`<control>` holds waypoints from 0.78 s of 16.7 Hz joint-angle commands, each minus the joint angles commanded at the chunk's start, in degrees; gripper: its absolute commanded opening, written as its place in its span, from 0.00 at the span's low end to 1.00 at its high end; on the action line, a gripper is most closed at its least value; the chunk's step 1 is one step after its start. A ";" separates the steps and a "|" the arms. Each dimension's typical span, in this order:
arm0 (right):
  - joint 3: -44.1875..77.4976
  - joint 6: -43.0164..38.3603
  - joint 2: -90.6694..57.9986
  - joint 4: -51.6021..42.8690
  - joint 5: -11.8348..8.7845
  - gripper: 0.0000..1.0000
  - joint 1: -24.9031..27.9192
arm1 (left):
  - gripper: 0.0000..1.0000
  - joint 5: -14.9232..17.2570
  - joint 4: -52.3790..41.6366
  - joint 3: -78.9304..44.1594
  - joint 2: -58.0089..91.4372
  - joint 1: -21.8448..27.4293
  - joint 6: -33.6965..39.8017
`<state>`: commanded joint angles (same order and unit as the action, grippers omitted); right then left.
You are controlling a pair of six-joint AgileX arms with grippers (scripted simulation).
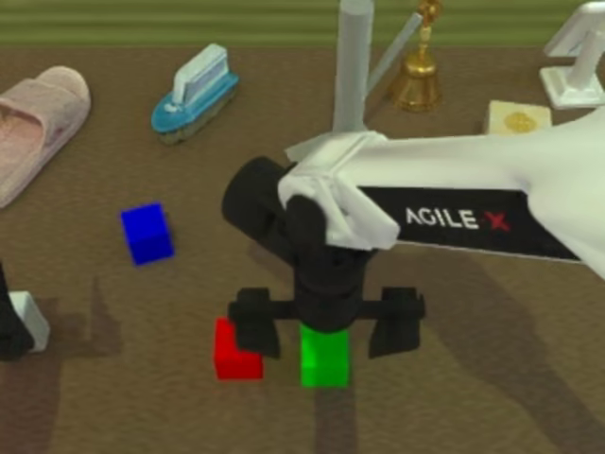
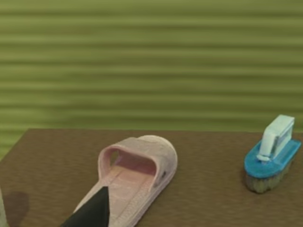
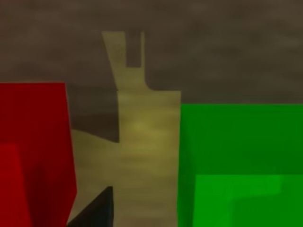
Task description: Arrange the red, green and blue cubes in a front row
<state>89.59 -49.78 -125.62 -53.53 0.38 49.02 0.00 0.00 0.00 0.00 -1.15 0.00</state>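
Note:
The green cube [image 1: 324, 357] rests near the table's front edge, with the red cube [image 1: 234, 355] close on its left and a narrow gap between them. My right gripper [image 1: 326, 326] hovers over the green cube, open wide, one finger on each side; its left finger covers part of the red cube. The right wrist view shows the red cube [image 3: 33, 151], the green cube [image 3: 241, 161] and one dark fingertip [image 3: 102, 210] over the gap. The blue cube [image 1: 146, 234] lies apart, farther back on the left. My left gripper [image 1: 14, 331] is parked at the left edge, open.
A pink slipper [image 1: 38, 118] lies at the back left, with a blue brush [image 1: 194, 95] beside it. A gold bell [image 1: 418, 71], a cream box [image 1: 517, 118] and a white stand [image 1: 577, 66] stand at the back right. The left wrist view shows the slipper [image 2: 137, 175] and brush [image 2: 272, 158].

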 joint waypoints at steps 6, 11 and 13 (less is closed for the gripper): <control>7.46 0.01 3.73 -11.74 -0.05 1.00 0.36 | 1.00 0.00 0.00 0.00 0.00 0.00 0.00; 8.19 0.09 4.15 -12.67 -0.04 1.00 0.07 | 1.00 0.00 -0.01 0.00 0.01 0.00 0.01; 7.79 0.38 4.69 -12.30 0.10 1.00 -0.15 | 1.00 0.03 -0.35 -0.52 0.54 0.11 -0.31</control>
<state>97.38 -49.40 -120.92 -65.83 0.49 48.87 0.03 -0.35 -0.52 0.54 -1.04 -0.31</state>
